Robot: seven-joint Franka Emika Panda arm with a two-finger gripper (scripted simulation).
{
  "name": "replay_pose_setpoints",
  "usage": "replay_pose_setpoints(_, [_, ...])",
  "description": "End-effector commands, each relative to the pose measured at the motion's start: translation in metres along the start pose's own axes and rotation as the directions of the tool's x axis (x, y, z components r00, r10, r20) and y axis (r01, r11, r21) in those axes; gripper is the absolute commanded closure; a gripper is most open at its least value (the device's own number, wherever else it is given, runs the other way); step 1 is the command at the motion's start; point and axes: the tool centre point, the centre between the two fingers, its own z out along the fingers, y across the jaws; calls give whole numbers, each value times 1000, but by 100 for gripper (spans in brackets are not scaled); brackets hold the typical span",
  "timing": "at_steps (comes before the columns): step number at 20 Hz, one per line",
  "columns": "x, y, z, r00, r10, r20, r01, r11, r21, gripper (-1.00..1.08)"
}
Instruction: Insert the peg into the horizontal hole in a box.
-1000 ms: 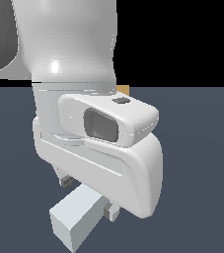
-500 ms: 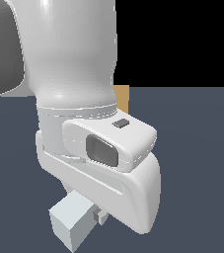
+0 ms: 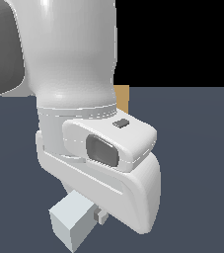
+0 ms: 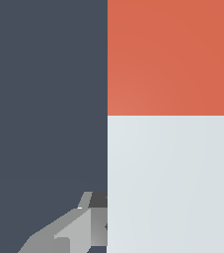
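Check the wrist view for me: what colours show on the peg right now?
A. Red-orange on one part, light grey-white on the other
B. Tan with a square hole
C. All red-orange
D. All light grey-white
A: in the wrist view the peg shows a red-orange section meeting a light grey-white section at a straight line across the bar.

I see the peg [image 3: 73, 223] low on the counter [image 3: 197, 148], under the arm [image 3: 79, 89]. The box [image 3: 122, 98] sits behind the arm, mostly hidden. Hand [image 4: 106, 225] straddles the peg.
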Motion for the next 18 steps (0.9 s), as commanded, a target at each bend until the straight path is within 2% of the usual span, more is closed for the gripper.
replay_pose_setpoints(1, [5,0,-1,1000,-11,-1,11,1000,-1,108])
replay_pose_setpoints(6, [37,-5,-8,996,-86,0,86,996,-1,108])
replay_pose_setpoints(10, [85,-17,-19,980,-197,1,197,980,-2,108])
replay_pose_setpoints(13, [133,-35,-30,950,-311,1,311,950,-2,108])
replay_pose_setpoints(18, [202,-74,-46,878,-478,1,478,878,-2,108])
